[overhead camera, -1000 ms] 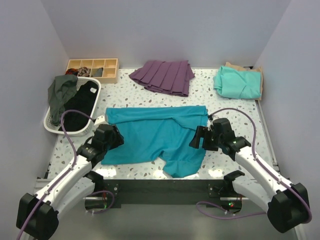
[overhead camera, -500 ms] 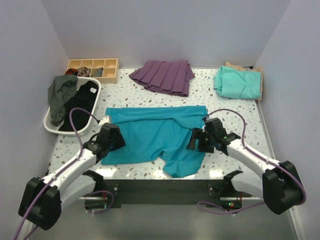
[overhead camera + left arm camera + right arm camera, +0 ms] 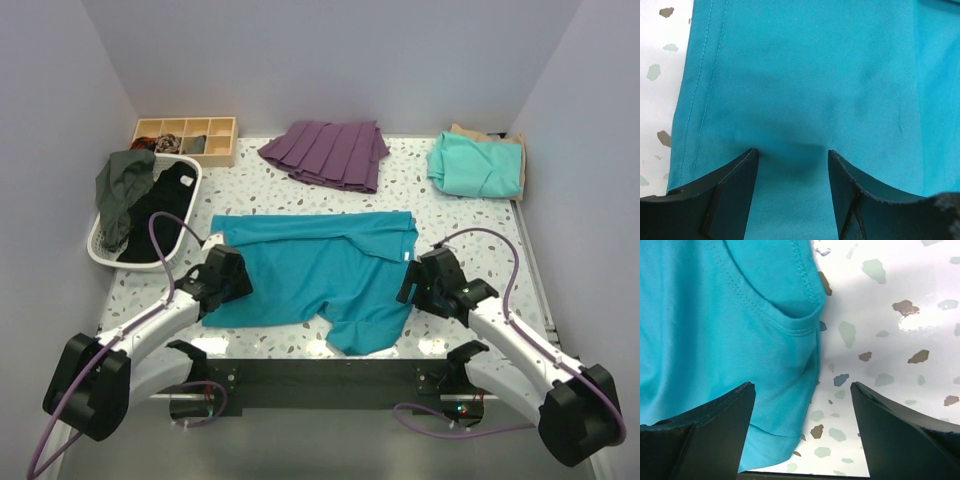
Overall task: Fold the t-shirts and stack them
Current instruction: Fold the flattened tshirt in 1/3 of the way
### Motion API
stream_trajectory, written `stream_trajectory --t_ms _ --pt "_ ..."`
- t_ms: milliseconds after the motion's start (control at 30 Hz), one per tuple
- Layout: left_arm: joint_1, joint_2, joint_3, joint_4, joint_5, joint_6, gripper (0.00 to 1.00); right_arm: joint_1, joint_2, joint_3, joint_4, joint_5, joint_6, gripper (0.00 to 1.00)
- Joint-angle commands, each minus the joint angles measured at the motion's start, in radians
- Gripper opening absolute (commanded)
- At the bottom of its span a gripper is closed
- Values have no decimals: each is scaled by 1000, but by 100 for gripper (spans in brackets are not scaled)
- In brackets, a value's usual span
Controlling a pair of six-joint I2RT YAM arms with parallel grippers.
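Note:
The deep teal-blue t-shirt (image 3: 310,270) lies partly folded on the speckled table (image 3: 470,225), a sleeve hanging toward the front edge. It also shows in the left wrist view (image 3: 805,75) and the right wrist view (image 3: 715,330). My left gripper (image 3: 228,283) is open, its fingers resting on the shirt's left part, fabric between them (image 3: 792,155). My right gripper (image 3: 415,283) is open over the shirt's right edge, one finger over cloth, the other over bare table (image 3: 802,390). The mint-green t-shirt (image 3: 475,165) lies folded at the back right on the tan one (image 3: 495,137).
A purple pleated garment (image 3: 328,152) lies at the back centre. A white basket (image 3: 110,250) with dark clothes stands at the left. A wooden compartment tray (image 3: 185,138) sits at the back left. Walls close in on both sides.
The right gripper moved right, off the shirt's body to its right edge. The left gripper moved down over the shirt's left part. The shirt barely moved.

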Motion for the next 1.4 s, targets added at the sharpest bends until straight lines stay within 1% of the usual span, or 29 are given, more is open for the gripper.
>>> stream_trajectory --t_ms 0,33,100,200,233,300,333,433,567,633,667,733,867,900,933,1067,1200,1333,1367 --pt "-2 27 18 43 -4 27 62 4 14 72 -28 35 -21 80" --pt "-4 24 20 46 -5 39 62 2 20 77 21 3 -33 79" --pt "-4 15 26 46 -13 46 62 2 49 93 61 -82 -38 78" --pt "-2 -8 35 37 -25 57 63 4 81 109 109 -111 -49 78" --pt "-4 -16 38 35 -30 54 63 5 90 109 144 -161 -67 78" --pt "-2 -39 38 32 -31 53 63 5 138 110 162 -198 -69 78" --pt "-2 -47 38 29 -33 48 63 8 156 104 211 -255 -78 78" --pt "-2 -67 43 20 -33 45 64 33 244 95 250 -295 -75 78" --pt "-2 -71 54 -1 -39 43 64 62 333 74 287 -289 -47 78" --pt "-2 -70 55 -2 -39 42 64 68 369 58 276 -259 -21 79" --pt "-2 -67 55 -5 -39 42 64 70 373 55 262 -208 -14 81" --pt "-2 -65 57 -9 -39 37 64 73 362 48 210 -153 9 82" --pt "-2 -51 60 -15 -47 30 64 73 261 25 114 -19 68 83" --pt "-2 -45 63 -18 -48 30 64 71 250 26 91 29 77 83" --pt "-2 -38 63 -20 -47 28 64 71 238 29 42 54 94 84" --pt "-2 8 74 -21 -35 34 64 73 209 63 -66 149 118 87" --pt "-2 33 74 -12 -38 39 64 71 236 122 -110 192 118 88" --pt "-2 44 71 -3 -41 45 64 73 339 218 -115 234 44 89" --pt "-2 50 71 1 -44 47 64 71 357 241 -118 264 30 90"
